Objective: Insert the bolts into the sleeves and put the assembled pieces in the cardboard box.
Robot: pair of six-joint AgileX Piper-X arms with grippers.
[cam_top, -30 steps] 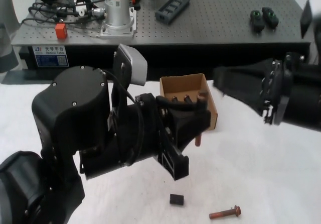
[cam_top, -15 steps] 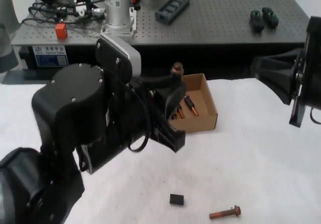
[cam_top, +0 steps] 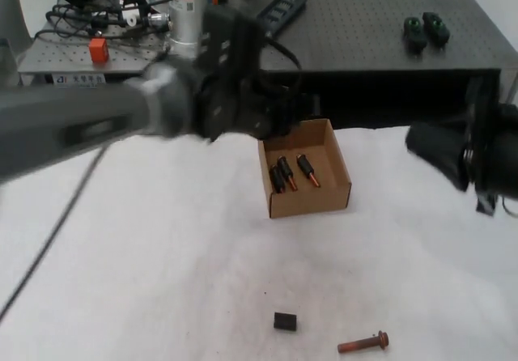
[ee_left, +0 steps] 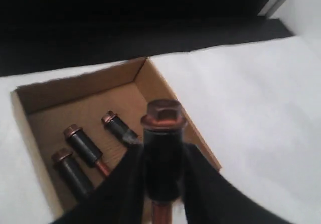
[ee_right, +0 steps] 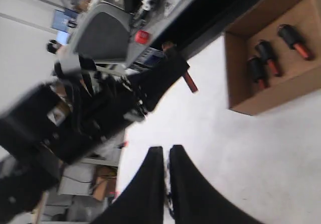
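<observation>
My left gripper is shut on an assembled piece, a copper bolt in a black sleeve, held upright over the open cardboard box. Three assembled pieces lie on the box floor. In the high view the left arm stretches in from the left, just behind the box. A loose black sleeve and a loose copper bolt lie on the white cloth near the front. My right gripper is shut and empty, off to the right of the box.
A black perforated bench runs along the back with a metal post, cables, an orange block, a black tray and two black-green parts. The right arm hangs over the cloth's right side.
The left arm has swung up and away from the camera with the piece still held, now behind the box. The right arm has pulled back to the right.
</observation>
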